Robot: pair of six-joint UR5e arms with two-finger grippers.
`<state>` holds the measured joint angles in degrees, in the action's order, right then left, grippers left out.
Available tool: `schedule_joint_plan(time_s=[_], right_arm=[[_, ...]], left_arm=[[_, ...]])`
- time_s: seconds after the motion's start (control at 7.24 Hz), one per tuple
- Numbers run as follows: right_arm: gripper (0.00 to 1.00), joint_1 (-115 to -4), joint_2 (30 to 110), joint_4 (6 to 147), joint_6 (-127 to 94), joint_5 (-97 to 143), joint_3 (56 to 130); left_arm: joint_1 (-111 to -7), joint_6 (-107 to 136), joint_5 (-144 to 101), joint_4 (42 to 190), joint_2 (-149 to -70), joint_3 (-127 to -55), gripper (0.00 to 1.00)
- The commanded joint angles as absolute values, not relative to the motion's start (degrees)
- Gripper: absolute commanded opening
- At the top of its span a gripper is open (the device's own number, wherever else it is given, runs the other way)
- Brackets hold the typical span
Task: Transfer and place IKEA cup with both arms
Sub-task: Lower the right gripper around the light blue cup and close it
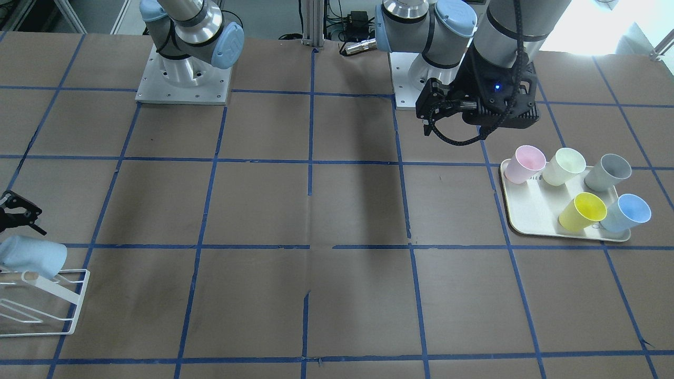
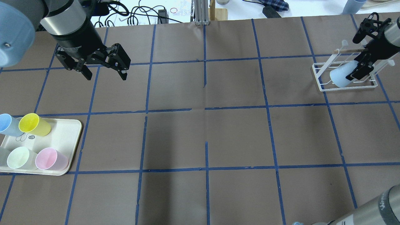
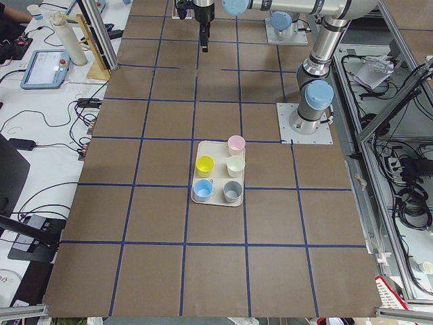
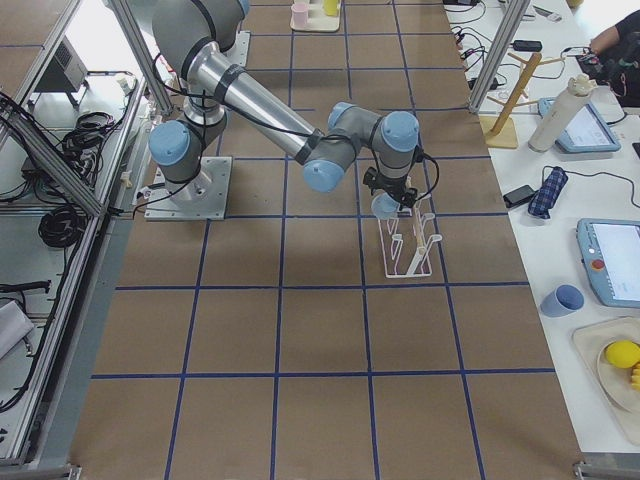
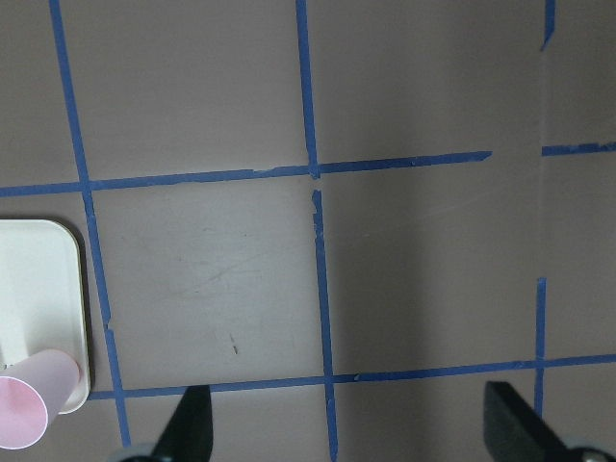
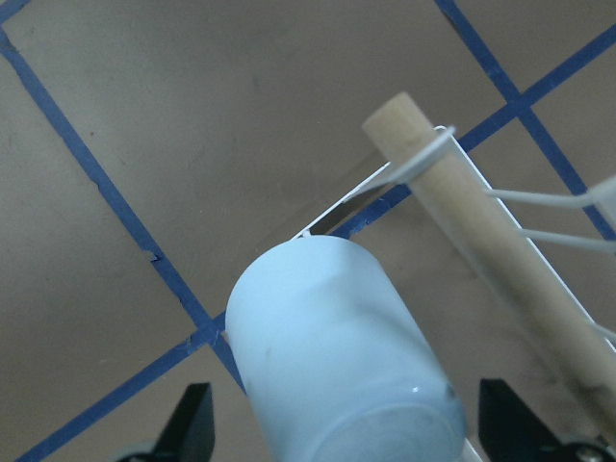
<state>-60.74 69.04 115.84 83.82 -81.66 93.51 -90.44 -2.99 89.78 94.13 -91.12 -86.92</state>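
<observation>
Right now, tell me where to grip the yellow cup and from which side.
Grip the yellow cup at its rim from straight above: it stands upright, mouth open. Put one finger inside, one on the wall away from the blue cup close beside it.

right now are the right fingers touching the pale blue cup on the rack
Apart. The right wrist view shows both fingers spread clear of the pale blue cup, with a gap on each side.

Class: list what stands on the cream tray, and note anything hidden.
The tray holds a pink cup, pale green cup, grey cup, yellow cup and blue cup. The tray surface beneath them is covered.
</observation>
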Motion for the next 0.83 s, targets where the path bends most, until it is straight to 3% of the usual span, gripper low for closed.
schedule_joint_plan(time_s=[0.0, 0.14, 0.41, 0.69], right_arm=[[0.85, -60.8, 68.9, 115.8, 83.6, -81.7, 93.4], [0.63, -60.8, 69.0, 115.7, 83.7, -81.7, 93.4], [0.3, -60.8, 69.4, 115.5, 83.8, -81.8, 93.3], [0.28, -60.8, 70.3, 115.3, 84.0, -82.0, 92.6]], left_arm=[[-90.4, -3.0, 89.7, 94.1, -90.9, -86.9, 1.0], [-90.4, -3.0, 89.7, 94.0, -91.1, -87.0, 1.0], [-90.4, -3.0, 89.7, 94.0, -90.9, -86.9, 1.0], [-90.4, -3.0, 89.7, 94.0, -90.8, -86.8, 1.0]])
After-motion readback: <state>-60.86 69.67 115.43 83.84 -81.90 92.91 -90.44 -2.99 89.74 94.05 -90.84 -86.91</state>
